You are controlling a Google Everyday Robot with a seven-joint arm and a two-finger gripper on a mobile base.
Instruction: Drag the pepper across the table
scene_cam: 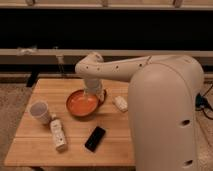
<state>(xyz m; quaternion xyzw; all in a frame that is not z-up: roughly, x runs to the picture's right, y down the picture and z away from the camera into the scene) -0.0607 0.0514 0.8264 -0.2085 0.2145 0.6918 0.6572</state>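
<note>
1. Gripper [97, 94] low over the table [75, 147], at the far right edge of the orange bowl [79, 105], hanging from a cream arm [117, 67] bent in from the right.
2. Spread or pressed together: cannot tell, with the wrist housing covering the tip.
3. Pepper [103, 95] seen only as a slim dark red sliver just beside the bowl's right rim, directly under the gripper; whether touched or gripped, cannot tell.
4. Bowl round, shallow and upright, near the middle of the light plank tabletop, somewhat toward its far side.
5. Small white rectangular object [120, 103] lying just right of the bowl and pepper, apart from both.
6. White cup [40, 111] upright at the left, well apart from the bowl.
7. White bottle [58, 134] lying on its side just in front of the cup, narrow end toward the cup.
8. Black phone [95, 138] flat near the front edge, in front of the bowl, turned at a slant.
9. Bulky cream robot body [165, 115] filling the right of the view, hiding the table's right end.
</note>
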